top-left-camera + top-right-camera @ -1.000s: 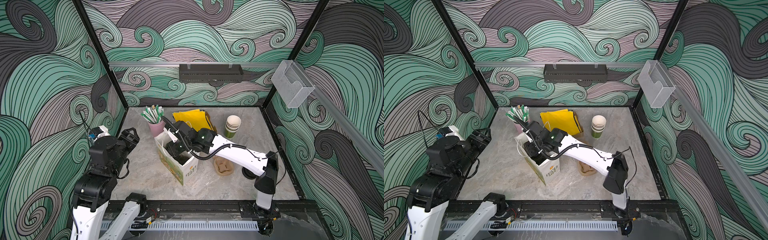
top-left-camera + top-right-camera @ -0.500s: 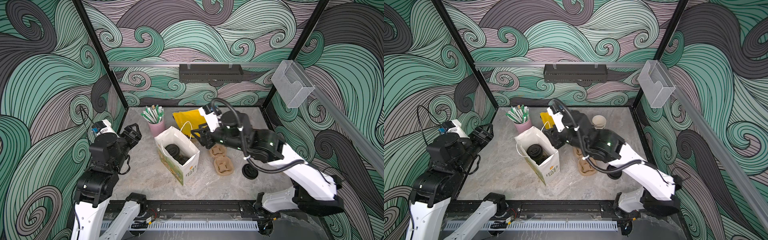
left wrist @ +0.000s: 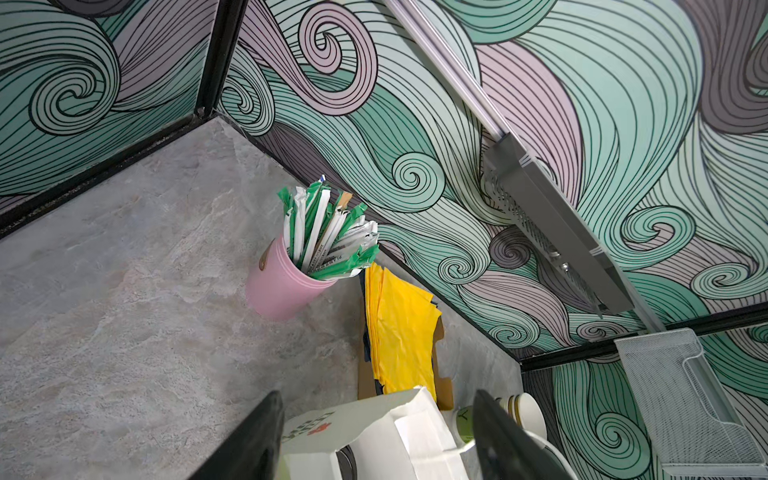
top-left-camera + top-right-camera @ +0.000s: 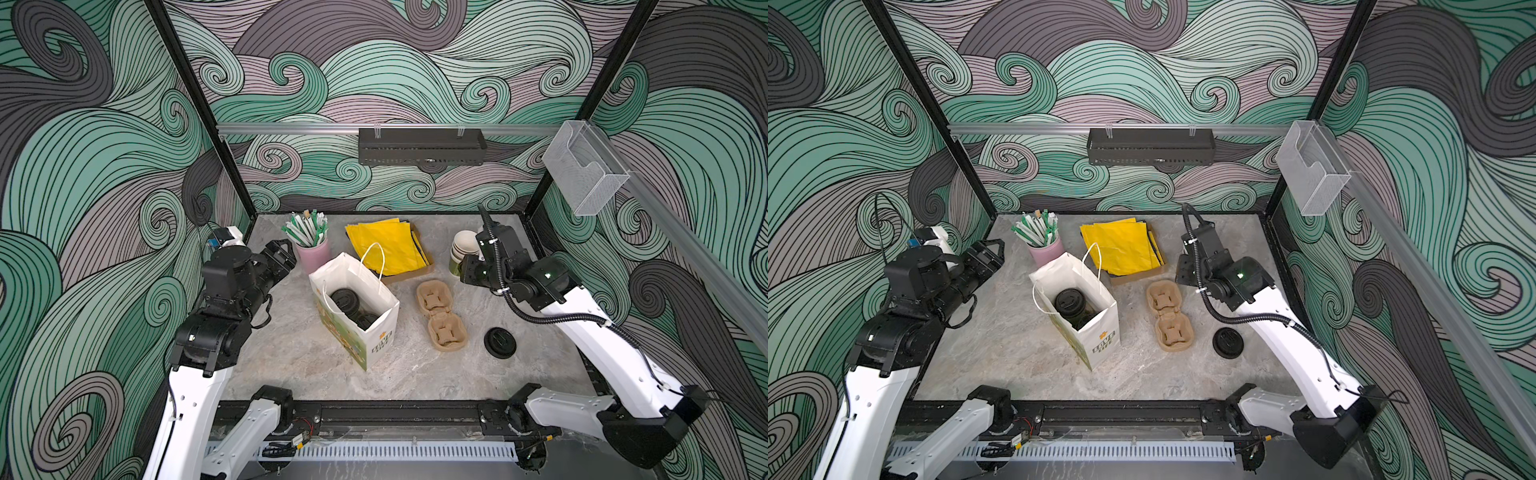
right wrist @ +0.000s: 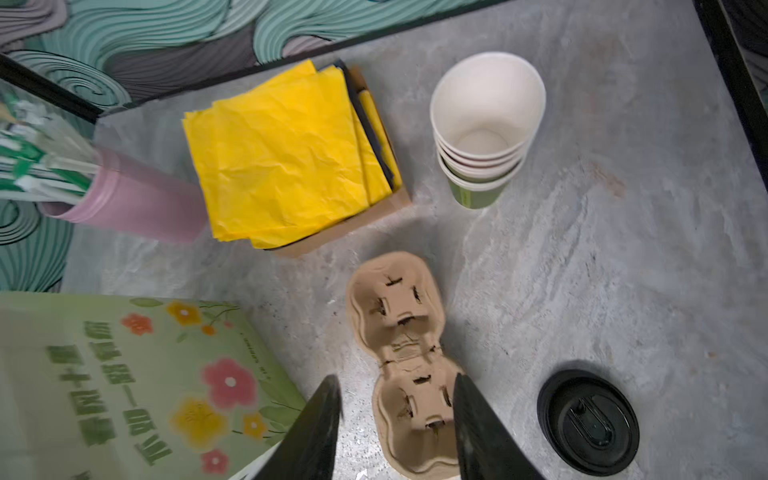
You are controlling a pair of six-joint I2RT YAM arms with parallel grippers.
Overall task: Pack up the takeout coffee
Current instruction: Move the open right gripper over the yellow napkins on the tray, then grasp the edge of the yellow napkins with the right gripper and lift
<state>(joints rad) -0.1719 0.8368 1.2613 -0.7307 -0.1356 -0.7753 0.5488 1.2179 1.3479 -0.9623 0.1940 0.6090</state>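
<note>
Top views both show the takeout coffee (image 4: 345, 300) (image 4: 1070, 301) standing inside the white paper bag (image 4: 374, 336) (image 4: 1100, 336), its black lid showing through the open mouth. The bag stands upright around the middle of the table (image 4: 299, 365), handles up.

Just right of the bag lies a brown pulp cup carrier (image 4: 440, 316), empty, and further right a loose black lid (image 4: 500, 343) flat on the table. Along the far edge, left to right, are a pink cup of wrapped straws (image 4: 313, 255), a pile of yellow napkins (image 4: 386, 245) and a stack of lidless green cups (image 4: 463, 245).

The right gripper (image 5: 392, 380) hangs above the carrier, near the cup stack, jaws parted and holding nothing. The left gripper (image 3: 376, 392) is at the far left, apart from the bag and pointing toward it, jaws spread wide and empty.
</note>
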